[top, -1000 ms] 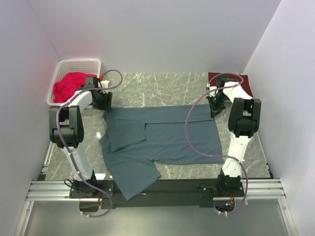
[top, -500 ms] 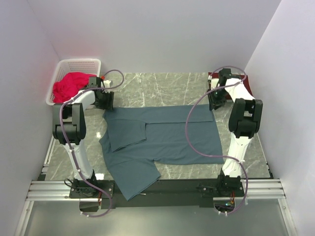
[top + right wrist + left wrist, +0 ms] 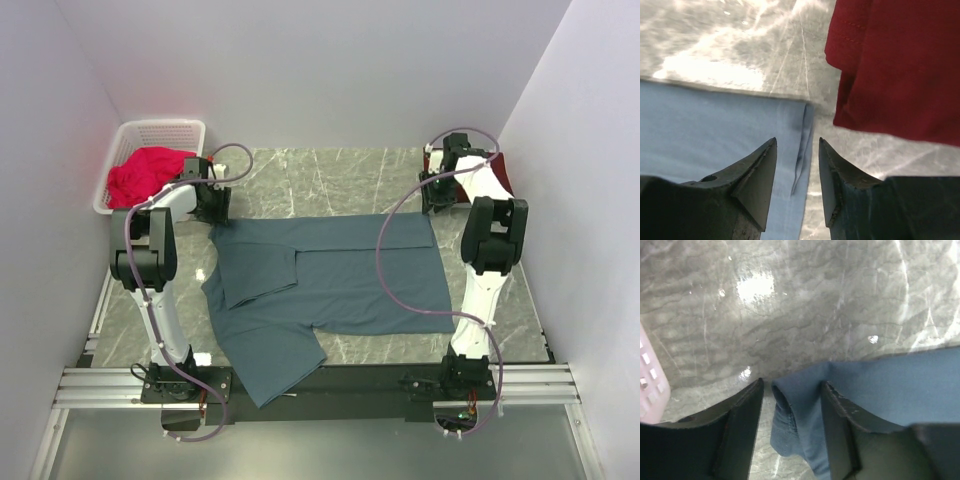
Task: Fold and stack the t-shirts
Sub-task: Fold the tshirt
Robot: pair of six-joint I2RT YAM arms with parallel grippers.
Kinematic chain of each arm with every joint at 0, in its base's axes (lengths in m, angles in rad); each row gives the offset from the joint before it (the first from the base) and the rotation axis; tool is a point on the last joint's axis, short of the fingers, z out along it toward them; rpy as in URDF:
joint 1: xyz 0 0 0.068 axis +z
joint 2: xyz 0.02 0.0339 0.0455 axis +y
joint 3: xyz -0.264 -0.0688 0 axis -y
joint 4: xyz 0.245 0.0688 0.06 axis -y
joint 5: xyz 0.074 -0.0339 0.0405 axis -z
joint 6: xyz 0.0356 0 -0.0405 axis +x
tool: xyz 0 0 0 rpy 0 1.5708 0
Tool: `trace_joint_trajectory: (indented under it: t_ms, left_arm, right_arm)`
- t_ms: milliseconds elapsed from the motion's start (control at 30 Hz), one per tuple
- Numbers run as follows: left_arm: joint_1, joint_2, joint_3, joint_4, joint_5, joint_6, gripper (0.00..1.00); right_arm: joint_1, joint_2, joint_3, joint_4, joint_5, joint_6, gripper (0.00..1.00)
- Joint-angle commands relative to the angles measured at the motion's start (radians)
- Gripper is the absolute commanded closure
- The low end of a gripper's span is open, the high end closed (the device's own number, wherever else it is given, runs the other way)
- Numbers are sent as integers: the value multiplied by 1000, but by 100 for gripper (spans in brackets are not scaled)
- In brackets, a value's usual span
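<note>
the blue shirt (image 3: 330, 280) lies spread flat over the middle of the surface (image 3: 330, 175). one sleeve is folded in over its body, and a flap at the near left reaches past the dark near edge.

my left pincer (image 3: 792, 385) is low at the shirt's far left corner. it is released, jaws apart, and that corner sits bunched between them. the cloth touches one finger, and a thin strip of bare surface shows beside the other. from the wrist view i cannot tell whether the tips touch the surface.

my right pincer (image 3: 796, 145) is at the shirt's far right corner. it is also released and grasps nothing. its jaws stand apart either side of the doubled side edge of the cloth, one tip over the blue, the other over bare surface.

the maroon shirt (image 3: 900, 65) lies in the far right corner of the surface, just beyond my right pincer. a strip of bare surface keeps it apart from the blue shirt. in the top view my right arm hides part of it.

a white basket (image 3: 160, 128) stands at the far left, with red cloth (image 3: 145, 170) heaped in it.
</note>
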Motion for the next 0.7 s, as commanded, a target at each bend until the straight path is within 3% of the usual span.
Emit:
trace_joint_trajectory:
  t_ms: [0,133,167,233,267,300,367,567,667]
  left_arm:
    - [-11,9,31,23,-30,-17,48]
    - [-14,6,26,31,-29,-17,57]
    - [-14,1,25,34,-27,-17,63]
    - [-16,-2,21,37,-29,-14,71]
    - [-16,-3,23,39,-36,-14,81]
    - [-16,-6,22,37,-43,-14,86]
    - [-16,-28,12,58,-66,-9,99]
    - [-18,-126,-74,160,-173,37,100]
    - [-27,-105,-49,161,-184,44,100]
  right_arm:
    - [11,25,22,29,22,10,53]
    - [14,39,13,39,27,2,55]
    - [14,37,7,44,28,-1,58]
    - [14,42,4,47,31,-4,77]
    - [14,42,2,50,39,-8,85]
    - [16,40,1,55,45,-10,100]
    - [16,31,-24,80,82,-13,100]
    - [16,-105,-169,261,198,-39,100]
    - [19,-92,-147,269,208,-28,100]
